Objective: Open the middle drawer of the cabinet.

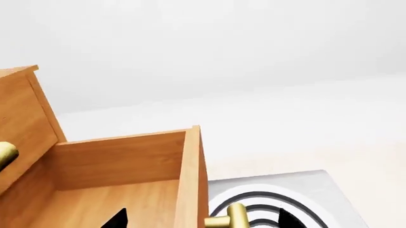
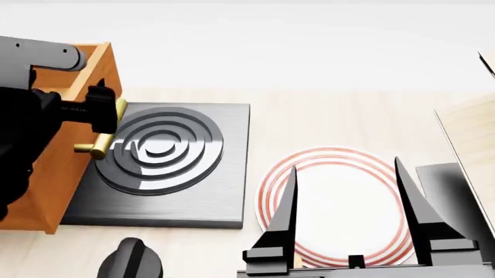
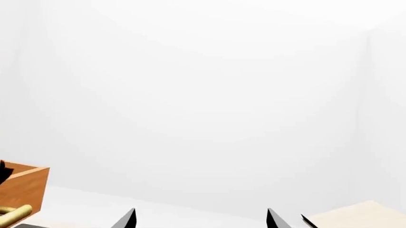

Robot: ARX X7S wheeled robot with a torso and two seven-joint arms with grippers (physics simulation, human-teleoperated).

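Observation:
In the left wrist view the middle drawer [image 1: 120, 161] is pulled out and I see down into its bare wooden inside. Its brass bar handle [image 1: 233, 217] sticks out from the drawer front. My left gripper [image 1: 201, 219] is open. One fingertip [image 1: 117, 219] is over the drawer's inside and the other is outside, beyond the handle. In the head view the orange-brown cabinet [image 2: 54, 174] stands at the left, half hidden by my left arm, with the left gripper [image 2: 102, 110] at the handle [image 2: 99, 147]. My right gripper [image 2: 352, 214] hangs open over a plate, holding nothing.
A black hotplate [image 2: 201, 191] with a spiral coil lies right beside the cabinet. A white plate with red rings [image 2: 340, 174] is to its right. A pale wooden rack [image 2: 472, 133] stands at the far right. Another drawer's brass handle [image 1: 5, 154] shows above the open drawer.

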